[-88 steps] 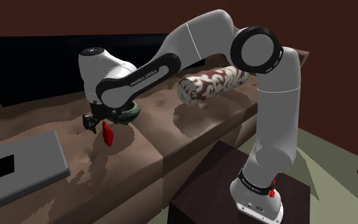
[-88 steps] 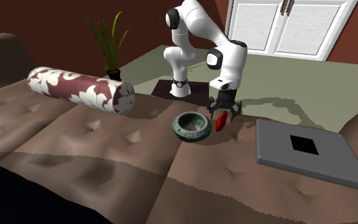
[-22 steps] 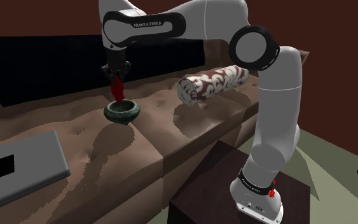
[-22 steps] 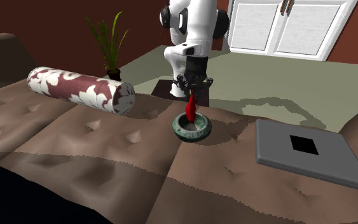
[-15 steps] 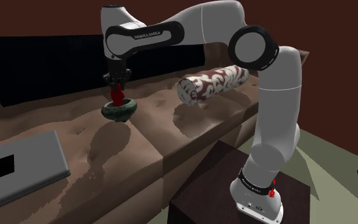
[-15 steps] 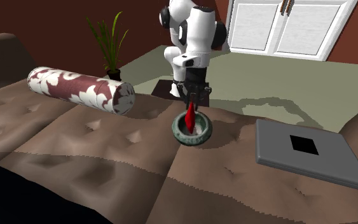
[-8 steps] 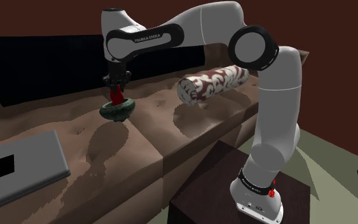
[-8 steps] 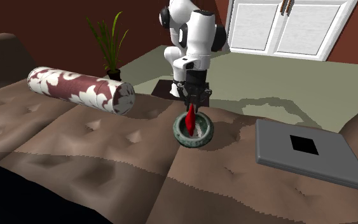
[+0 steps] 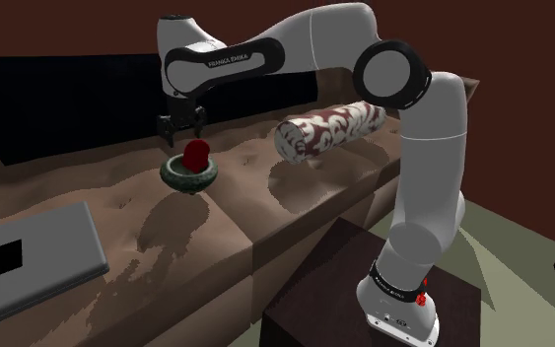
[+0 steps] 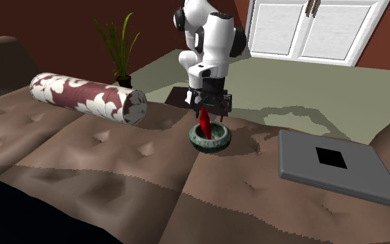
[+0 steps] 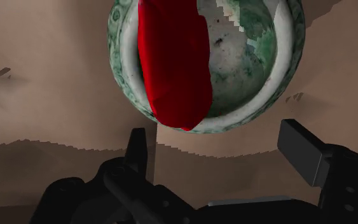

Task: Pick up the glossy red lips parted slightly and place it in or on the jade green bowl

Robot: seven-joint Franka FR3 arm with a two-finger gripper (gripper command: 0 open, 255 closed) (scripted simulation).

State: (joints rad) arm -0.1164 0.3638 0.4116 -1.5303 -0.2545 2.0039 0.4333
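Note:
The glossy red lips (image 9: 196,153) rest in the mottled green bowl (image 9: 187,177) on the brown sofa, leaning against its rim. From the second exterior view the lips (image 10: 204,119) stand on edge inside the bowl (image 10: 211,142). My black gripper (image 9: 181,127) hovers just above the bowl, open, and touches nothing. The wrist view looks down on the lips (image 11: 174,63) lying across the bowl (image 11: 287,57), one end over the rim. The gripper (image 11: 215,137) has its fingers (image 11: 137,151) wide apart with nothing between them.
A patterned red-and-white bolster (image 9: 329,128) lies on the sofa seat toward the shoulder view's right. A flat grey slab with a black square (image 10: 335,168) sits on the sofa beside the bowl. A potted plant (image 10: 120,41) and white doors (image 10: 311,28) stand behind the arm.
The gripper has opened and let go of the lips, staying at about the same height. The lips now rest on edge in the bowl.

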